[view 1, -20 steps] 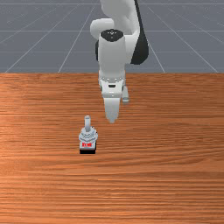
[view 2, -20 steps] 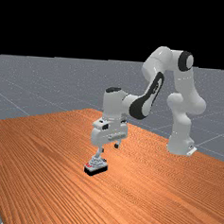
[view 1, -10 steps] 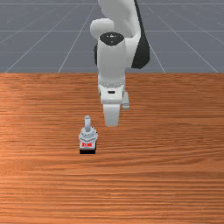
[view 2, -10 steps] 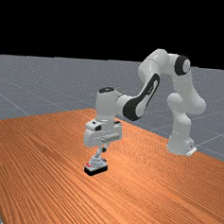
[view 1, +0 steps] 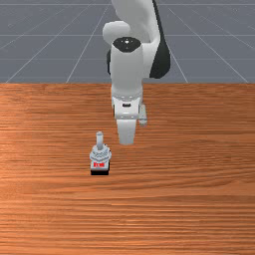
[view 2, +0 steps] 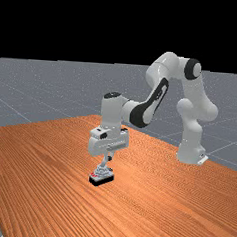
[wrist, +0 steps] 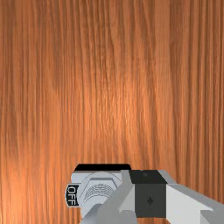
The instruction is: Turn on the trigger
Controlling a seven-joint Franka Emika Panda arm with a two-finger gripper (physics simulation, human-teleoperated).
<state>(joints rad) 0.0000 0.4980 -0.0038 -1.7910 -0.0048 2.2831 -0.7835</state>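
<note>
The trigger is a small grey switch [view 1: 100, 155] with a black bottom, a red mark and a lever [view 1: 99, 140] sticking up; it stands in the front view left of my hand. In the far view my gripper [view 2: 109, 158] is shut, with its tips close by the top of the switch [view 2: 102, 173]. The hand partly hides the lever there. In the wrist view the dark tips of the gripper [wrist: 150, 192] are together beside the switch [wrist: 99, 186], whose label [wrist: 71, 195] reads OFF. Nothing is seen held.
Orange-brown table wood [view 1: 184, 199] surrounds the switch. The arm's base [view 2: 190, 153] stands at the table's far side, at the far view's right.
Over the last second my hand has moved toward the front camera, leftward in the far view, and the fingers have come together. Since the half-second-old pictures it has barely moved. The switch looks unchanged.
</note>
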